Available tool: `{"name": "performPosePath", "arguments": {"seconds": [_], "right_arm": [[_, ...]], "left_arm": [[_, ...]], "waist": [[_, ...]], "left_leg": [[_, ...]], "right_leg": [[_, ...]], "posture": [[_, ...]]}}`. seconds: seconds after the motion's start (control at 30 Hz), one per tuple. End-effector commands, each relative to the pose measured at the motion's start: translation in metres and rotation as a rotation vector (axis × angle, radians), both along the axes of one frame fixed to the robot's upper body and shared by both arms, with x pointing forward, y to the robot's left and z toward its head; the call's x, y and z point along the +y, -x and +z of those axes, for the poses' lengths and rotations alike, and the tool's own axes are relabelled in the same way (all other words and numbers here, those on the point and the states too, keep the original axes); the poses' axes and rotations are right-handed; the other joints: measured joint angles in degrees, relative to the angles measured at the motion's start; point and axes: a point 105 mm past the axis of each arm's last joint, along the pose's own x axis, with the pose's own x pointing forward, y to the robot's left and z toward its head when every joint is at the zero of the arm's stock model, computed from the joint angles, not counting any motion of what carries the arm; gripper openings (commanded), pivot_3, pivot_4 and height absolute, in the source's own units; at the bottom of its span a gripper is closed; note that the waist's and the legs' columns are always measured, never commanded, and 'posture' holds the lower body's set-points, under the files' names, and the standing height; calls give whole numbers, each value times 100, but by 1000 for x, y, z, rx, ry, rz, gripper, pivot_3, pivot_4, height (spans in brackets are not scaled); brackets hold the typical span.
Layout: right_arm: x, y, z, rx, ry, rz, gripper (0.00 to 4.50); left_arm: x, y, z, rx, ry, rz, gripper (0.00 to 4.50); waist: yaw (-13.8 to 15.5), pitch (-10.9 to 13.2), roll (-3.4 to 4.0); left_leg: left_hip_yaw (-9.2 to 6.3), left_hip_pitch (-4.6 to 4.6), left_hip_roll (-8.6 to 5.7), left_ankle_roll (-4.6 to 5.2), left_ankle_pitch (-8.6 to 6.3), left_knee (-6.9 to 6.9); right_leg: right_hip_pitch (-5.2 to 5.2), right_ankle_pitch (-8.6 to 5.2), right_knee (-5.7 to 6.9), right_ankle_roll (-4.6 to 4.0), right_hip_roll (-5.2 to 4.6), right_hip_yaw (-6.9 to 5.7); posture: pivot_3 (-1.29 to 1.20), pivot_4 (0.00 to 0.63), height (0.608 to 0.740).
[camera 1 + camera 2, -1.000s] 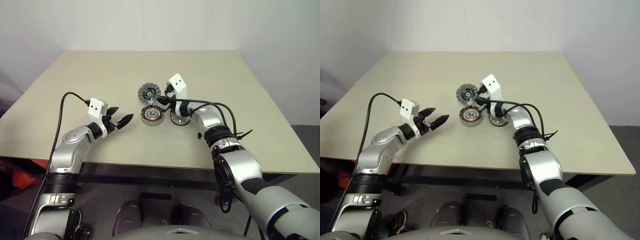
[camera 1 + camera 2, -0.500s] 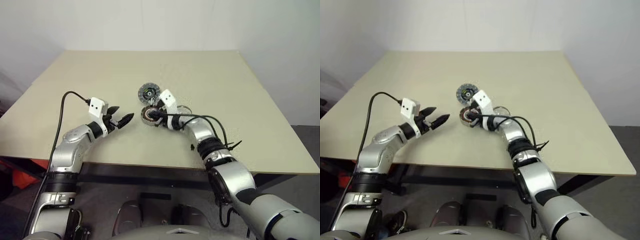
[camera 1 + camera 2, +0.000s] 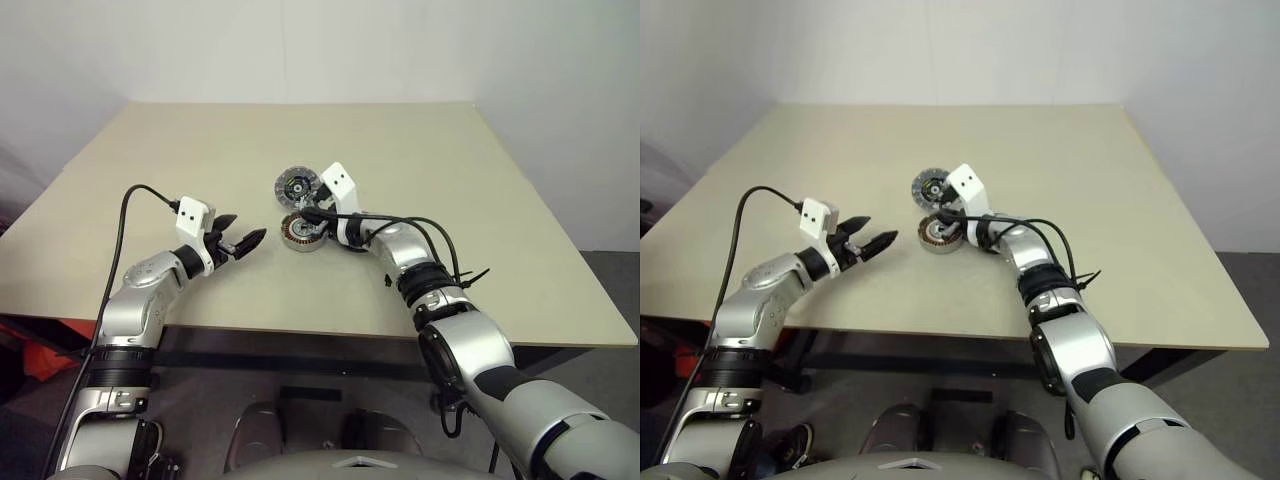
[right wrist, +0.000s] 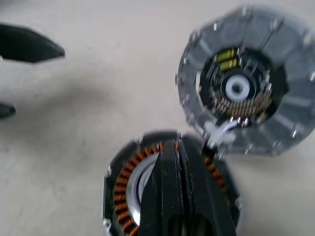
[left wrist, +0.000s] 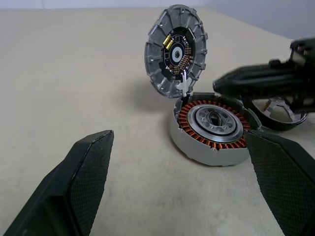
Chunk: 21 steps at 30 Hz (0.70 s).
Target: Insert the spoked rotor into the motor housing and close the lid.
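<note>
right claw [image 4: 179, 162], pinched closed, hides part of the motor housing [image 4: 129, 189].

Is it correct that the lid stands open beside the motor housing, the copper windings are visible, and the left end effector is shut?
Not quite. The left end effector is open: the left wrist view shows its two fingers set wide apart. The rest holds: the lid stands tilted open beside the motor housing, and the copper windings are visible.

Right hand [image 3: 306, 214] now over motor housing [image 3: 304, 231]
</note>
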Motion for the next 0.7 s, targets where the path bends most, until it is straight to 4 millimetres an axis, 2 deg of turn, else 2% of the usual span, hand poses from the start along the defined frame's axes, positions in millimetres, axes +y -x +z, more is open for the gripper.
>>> {"name": "performPosePath", "arguments": {"seconds": [0.03, 0.3, 0.4, 0.7], "right_arm": [[7, -4, 9, -24, -22, -8, 60], [10, -1, -28, 66, 21, -78, 60], [13, 0, -23, 53, -1, -50, 60], [11, -13, 21, -46, -60, -35, 60]], "left_arm": [[0, -2, 17, -62, -4, -5, 4500], [2, 0, 17, -61, -11, -3, 4500], [3, 1, 17, -59, -10, -1, 4500], [-2, 1, 15, -55, -4, -7, 4500]], "waist": [[-2, 0, 0], [-10, 0, 0], [-9, 0, 0], [-6, 0, 0]], "left_leg": [[0, 0, 0, 0, 0, -1], [2, 4, 0, -3, 1, -2], [2, 11, 0, -3, 1, -4], [3, 5, 0, -2, 1, -4]], "right_leg": [[0, 0, 0, -1, 0, 0], [2, 0, -3, -1, 0, 1], [8, 0, -2, -1, 0, 1], [3, 0, -2, -2, 0, 1]], "posture": [[0, 0, 740], [0, 0, 740], [0, 0, 740], [0, 0, 740]]}}
